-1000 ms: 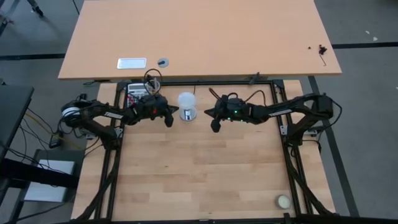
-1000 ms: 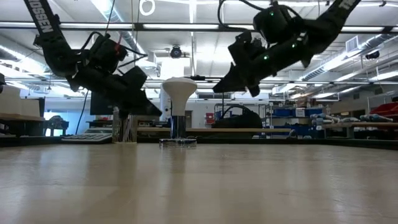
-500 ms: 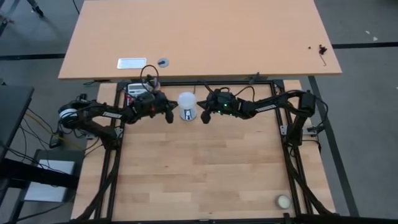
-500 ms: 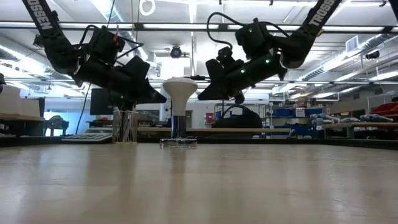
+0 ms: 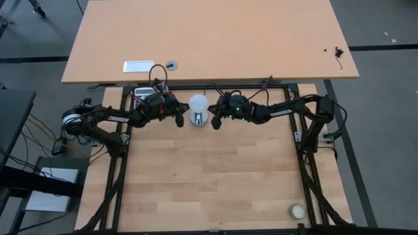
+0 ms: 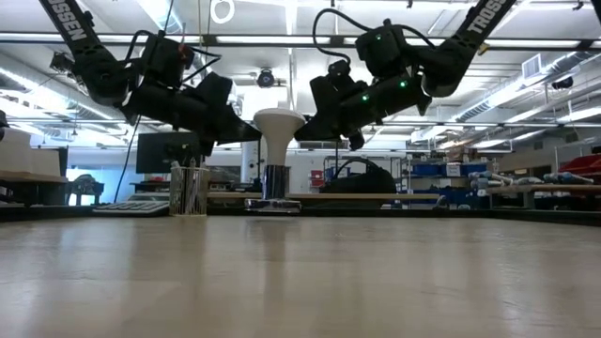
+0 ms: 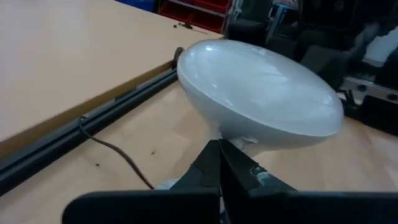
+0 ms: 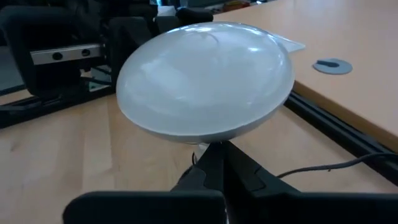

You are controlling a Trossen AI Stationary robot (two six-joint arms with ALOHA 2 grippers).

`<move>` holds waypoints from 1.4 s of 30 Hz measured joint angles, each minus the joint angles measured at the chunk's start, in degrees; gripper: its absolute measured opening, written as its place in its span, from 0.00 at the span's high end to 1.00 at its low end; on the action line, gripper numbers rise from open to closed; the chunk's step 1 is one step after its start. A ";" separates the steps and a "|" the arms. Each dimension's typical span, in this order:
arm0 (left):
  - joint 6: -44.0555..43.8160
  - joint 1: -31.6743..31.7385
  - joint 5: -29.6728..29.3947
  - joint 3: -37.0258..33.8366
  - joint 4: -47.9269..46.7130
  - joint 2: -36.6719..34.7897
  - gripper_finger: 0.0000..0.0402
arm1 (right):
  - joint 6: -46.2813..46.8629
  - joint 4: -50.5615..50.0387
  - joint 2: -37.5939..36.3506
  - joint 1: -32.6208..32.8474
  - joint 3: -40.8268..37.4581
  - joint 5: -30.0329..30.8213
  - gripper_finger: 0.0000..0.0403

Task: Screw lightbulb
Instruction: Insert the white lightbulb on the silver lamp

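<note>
Workshop behind, arms (image 6: 75,28) lettered TROSSEN, lightbulb (image 6: 278,122) between

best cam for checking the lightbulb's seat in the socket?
Low view: the lightbulb shows side-on, globe above neck, standing upright on the socket. High view gives the globe and some of the socket base between the shut left gripper and right gripper. Both wrist views show the globe close up, but the fingers block the base.
</note>
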 joint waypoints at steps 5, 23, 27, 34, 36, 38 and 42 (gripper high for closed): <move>-1.08 0.00 1.16 0.00 0.33 0.00 1.00 | 0.95 -0.65 -0.53 -0.07 0.00 -0.57 0.99; -1.50 -2.49 1.95 0.02 -0.43 -0.01 1.00 | 2.64 -10.39 -5.86 0.08 0.07 -1.07 0.99; -1.52 -3.70 0.73 0.02 -0.54 0.00 1.00 | 3.09 -11.01 -5.81 0.71 0.07 -1.04 0.99; -1.19 -5.01 -1.23 0.02 -3.63 0.00 1.00 | 3.95 -13.06 -5.77 0.76 0.04 -1.05 0.99; -1.02 -5.01 -1.43 0.02 -4.29 -0.02 1.00 | 3.96 -14.11 -5.77 0.76 0.04 -1.05 0.99; -0.52 -4.98 -1.50 -0.05 -4.92 -0.02 1.00 | 3.95 -14.87 -5.77 0.76 0.04 -1.05 0.99; 0.65 -4.98 -1.62 -0.09 -5.92 -0.02 1.00 | 3.45 -16.35 -5.81 0.76 0.04 -1.05 0.99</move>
